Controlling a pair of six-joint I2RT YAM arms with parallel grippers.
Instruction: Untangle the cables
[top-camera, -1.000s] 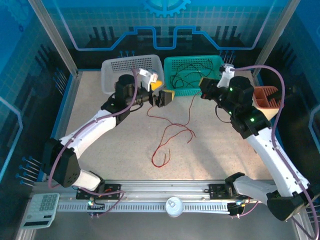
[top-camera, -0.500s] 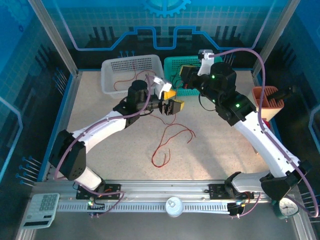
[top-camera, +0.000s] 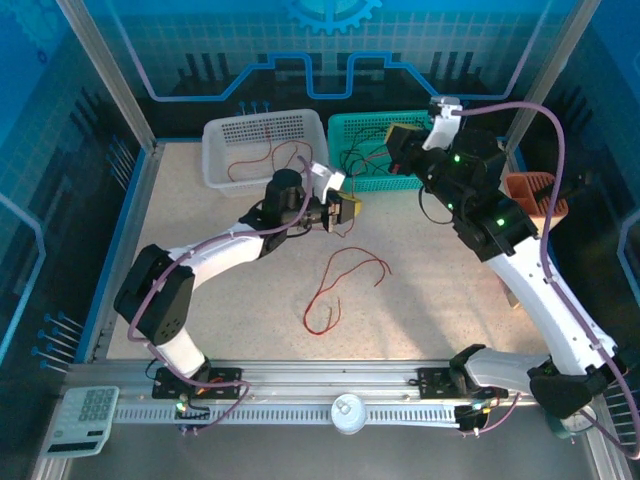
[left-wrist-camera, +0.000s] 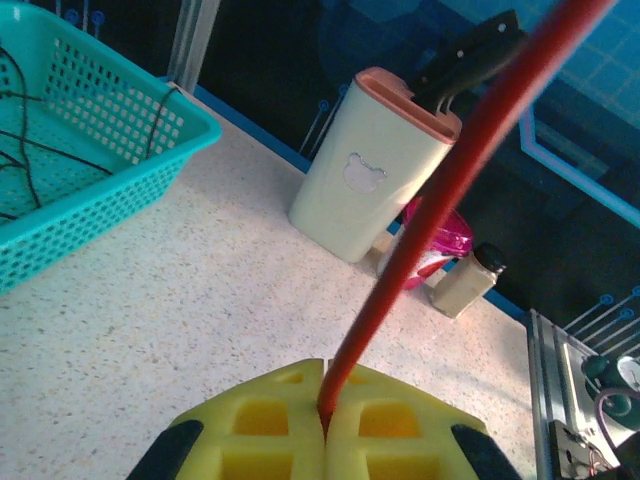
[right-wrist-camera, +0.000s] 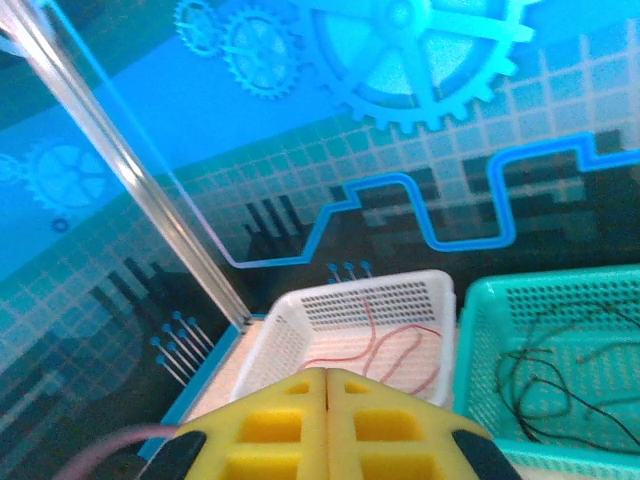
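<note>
My left gripper (top-camera: 345, 212) is shut on a thin red cable (left-wrist-camera: 455, 205), which rises from between its yellow fingers (left-wrist-camera: 265, 425) toward the upper right. A second red cable (top-camera: 340, 283) lies curled and loose on the table in front of that gripper. More red cable (top-camera: 250, 165) lies in the white basket (top-camera: 225, 135), also seen from the right wrist (right-wrist-camera: 375, 350). Black cables (top-camera: 375, 150) are heaped in the teal basket (top-camera: 340, 125). My right gripper (top-camera: 395, 140) hovers over the teal basket, its jaws shut on the red cable that runs to my left gripper.
A cream knife block (top-camera: 535, 200) with a pink top stands at the right table edge, and in the left wrist view (left-wrist-camera: 375, 170) a small bottle (left-wrist-camera: 468, 282) stands beside it. A calculator (top-camera: 85, 410) lies near the front rail.
My left gripper has moved right and nearer, then just shut on the red cable. My right gripper swung left over the teal basket, then back a little to the right.
</note>
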